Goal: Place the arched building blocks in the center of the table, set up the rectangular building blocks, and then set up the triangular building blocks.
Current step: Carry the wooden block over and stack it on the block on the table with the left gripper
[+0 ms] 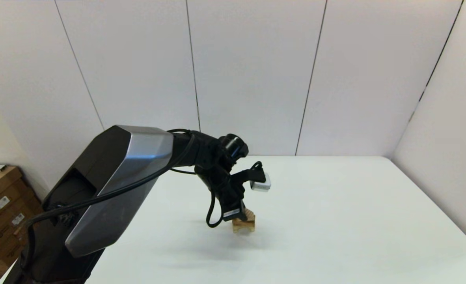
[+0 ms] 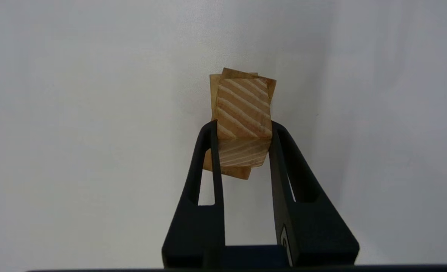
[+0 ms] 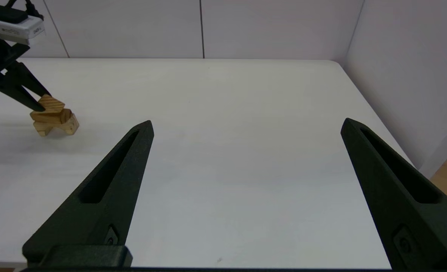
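Note:
Near the middle of the table (image 1: 335,221) stands a small stack. The arched block (image 3: 57,127) is at the bottom on its two legs, and the rectangular block (image 3: 51,116) lies flat across it. On top is the triangular block (image 2: 242,109), tilted, and my left gripper (image 2: 242,126) is shut on its two sides. In the head view the left gripper (image 1: 239,215) hides only the upper left part of the stack; the triangular block (image 1: 250,214) and arched block (image 1: 244,227) show beside it. My right gripper (image 3: 246,122) is held level, open and empty, by the table's near edge, well away from the stack.
White wall panels close the table's far and right sides. Cardboard boxes (image 1: 0,201) stand on the floor beyond the left edge. The table's right corner (image 3: 335,62) is rounded.

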Available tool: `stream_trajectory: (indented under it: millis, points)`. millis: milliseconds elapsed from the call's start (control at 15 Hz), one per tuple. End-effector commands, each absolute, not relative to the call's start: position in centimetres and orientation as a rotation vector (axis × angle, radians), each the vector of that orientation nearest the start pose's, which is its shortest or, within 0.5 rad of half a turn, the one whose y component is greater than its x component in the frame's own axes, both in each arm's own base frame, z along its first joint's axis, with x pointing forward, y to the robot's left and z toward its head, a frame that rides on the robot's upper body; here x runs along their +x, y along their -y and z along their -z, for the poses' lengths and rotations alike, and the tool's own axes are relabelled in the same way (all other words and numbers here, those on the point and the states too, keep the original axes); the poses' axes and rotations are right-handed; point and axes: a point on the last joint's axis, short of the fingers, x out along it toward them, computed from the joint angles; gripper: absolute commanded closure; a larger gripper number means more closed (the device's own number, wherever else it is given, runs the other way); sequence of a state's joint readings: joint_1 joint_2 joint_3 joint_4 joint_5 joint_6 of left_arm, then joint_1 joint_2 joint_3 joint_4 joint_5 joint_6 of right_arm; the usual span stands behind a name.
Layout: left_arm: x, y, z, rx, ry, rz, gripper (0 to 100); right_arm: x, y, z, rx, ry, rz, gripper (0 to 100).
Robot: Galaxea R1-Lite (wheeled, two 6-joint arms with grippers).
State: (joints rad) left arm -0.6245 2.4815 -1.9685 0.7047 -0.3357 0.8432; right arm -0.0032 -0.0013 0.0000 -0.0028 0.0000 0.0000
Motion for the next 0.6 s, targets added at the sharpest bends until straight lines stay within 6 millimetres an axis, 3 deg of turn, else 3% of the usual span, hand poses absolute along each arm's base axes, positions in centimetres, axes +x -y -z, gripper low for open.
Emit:
stream_trajectory:
  millis: [67, 600]
  points:
    - [36.96, 27.55, -6.68, 0.855, -0.835, 1.327, 100, -2.29, -0.01, -7.58, 0.0, 0.005, 0.003, 0]
    - [36.89, 27.5, -6.55, 0.856, -0.847, 1.329, 100, -2.29, -0.01, -7.58, 0.0, 0.005, 0.003, 0]
